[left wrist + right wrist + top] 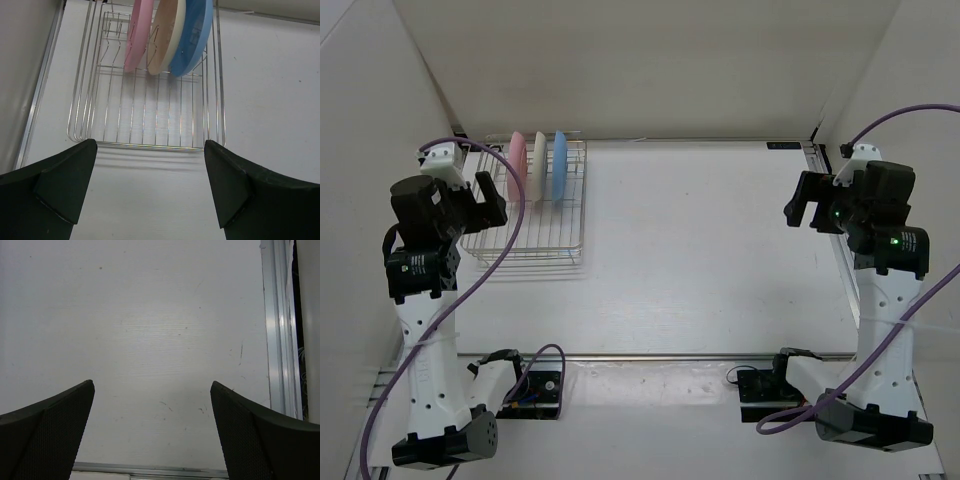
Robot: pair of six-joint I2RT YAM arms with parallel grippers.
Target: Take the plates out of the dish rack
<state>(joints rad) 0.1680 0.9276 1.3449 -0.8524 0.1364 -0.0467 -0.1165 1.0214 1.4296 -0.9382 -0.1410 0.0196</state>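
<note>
At the far left, the left pincer (488, 196) is hovering over the near-left part of the dish rack (535, 238), its two dark fingers (65, 185) standing wide apart and gripping nothing. A purple cable (523, 195) is looping from that arm across the rack's left half.

The dish rack is sitting in the far-left corner of the white surface (700, 260), close to the side wall. In the left wrist view its near rail (150, 146) is lying just between the spread fingertips, and its wire grid base is showing bare in the near half.

The three plates are standing on edge at the far end of the rack, side by side in a tight row. The pink plate (518, 165) is leftmost, the cream-white plate (540, 165) is in the middle, and the light blue plate (560, 165) is rightmost. From the wrist camera all three are leaning a little to the right.

At the far right, the right pincer (802, 206) is hanging above bare surface near the right metal rail (277, 340), well apart from the rack. Its fingers (55, 430) are likewise spread wide, with nothing between them.
</note>
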